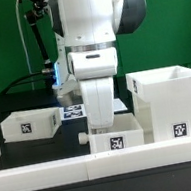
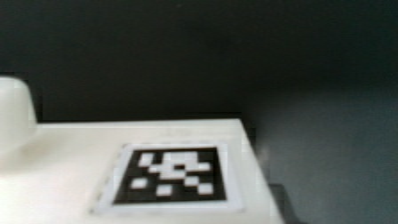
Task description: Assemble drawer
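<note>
The drawer set shows in the exterior view. A low white tray lies at the exterior view's left. A second low tray with a tag on its near face lies in the middle. The tall boxy shell stands at the exterior view's right. My gripper reaches straight down into the middle tray, just behind its front wall; its fingertips are hidden behind that wall. The wrist view is blurred and very close: a white tray face carrying a black-and-white tag, with black table beyond. I cannot tell how the jaws stand.
A long white border rail runs along the front of the table. The marker board lies behind the middle tray. A rounded white shape shows at the edge of the wrist view. Green backdrop behind.
</note>
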Available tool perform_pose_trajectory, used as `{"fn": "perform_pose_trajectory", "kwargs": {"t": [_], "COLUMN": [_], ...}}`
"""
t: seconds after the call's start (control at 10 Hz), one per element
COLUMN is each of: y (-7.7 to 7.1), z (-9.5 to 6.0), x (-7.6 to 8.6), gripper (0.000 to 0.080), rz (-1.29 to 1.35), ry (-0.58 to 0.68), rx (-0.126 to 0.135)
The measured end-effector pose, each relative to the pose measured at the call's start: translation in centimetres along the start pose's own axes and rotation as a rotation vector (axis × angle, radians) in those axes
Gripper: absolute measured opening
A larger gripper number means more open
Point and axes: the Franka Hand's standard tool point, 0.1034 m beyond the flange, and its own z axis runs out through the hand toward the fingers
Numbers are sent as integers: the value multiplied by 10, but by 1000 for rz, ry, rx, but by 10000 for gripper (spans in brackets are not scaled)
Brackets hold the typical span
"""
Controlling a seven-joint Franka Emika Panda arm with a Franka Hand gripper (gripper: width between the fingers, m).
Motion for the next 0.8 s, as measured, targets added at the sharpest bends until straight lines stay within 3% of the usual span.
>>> {"fn": "perform_pose_trajectory", "kwargs": {"t": [0.1,0.8], "y": [-3,3], "z": [1,-1], "x": [-2,8], "gripper": [41,41], "rz": [4,-37], "ry": [-4,-7], "rx": [27,20]}}
